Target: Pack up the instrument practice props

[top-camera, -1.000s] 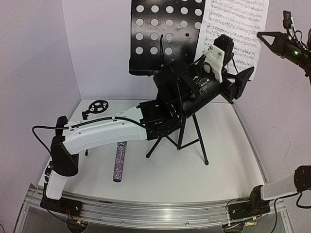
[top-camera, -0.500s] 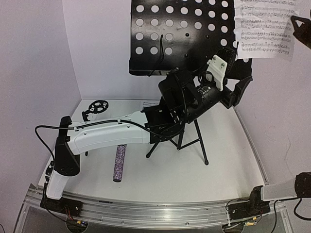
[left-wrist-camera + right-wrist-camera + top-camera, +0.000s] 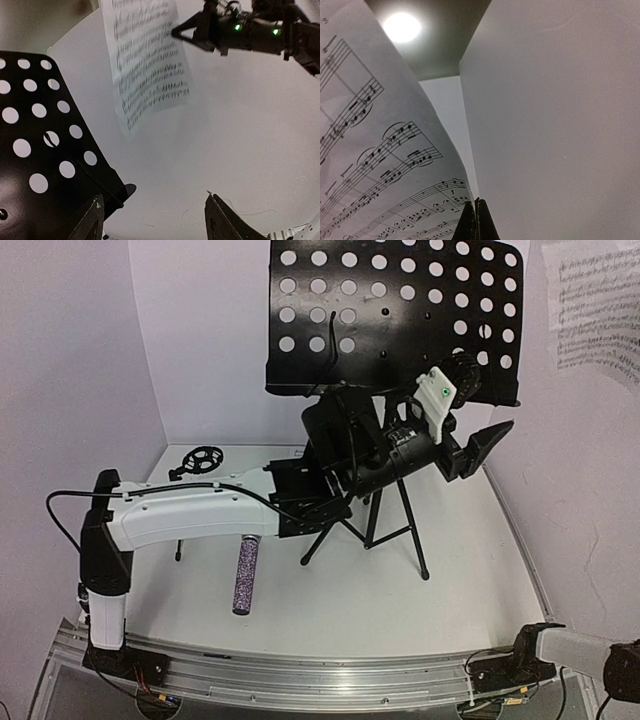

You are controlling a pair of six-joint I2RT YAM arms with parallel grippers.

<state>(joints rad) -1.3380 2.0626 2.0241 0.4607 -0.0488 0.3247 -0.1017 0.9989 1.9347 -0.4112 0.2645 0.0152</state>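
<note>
The right gripper (image 3: 476, 215) pinches the sheet-music page (image 3: 595, 315) tight at its edge, up at 1 o'clock. The left gripper (image 3: 152, 215) (fingers spread apart, holding nothing) hovers beside the perforated music stand (image 3: 390, 320)

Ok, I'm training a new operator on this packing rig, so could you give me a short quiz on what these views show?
1. Which gripper pinches the sheet music?
2. True or false: the purple microphone lies flat on the table.
3. The left gripper is: A open and empty; B shut on the sheet music; C shut on the purple microphone.
Key: 1 the right gripper; 2 true; 3 A.
</note>
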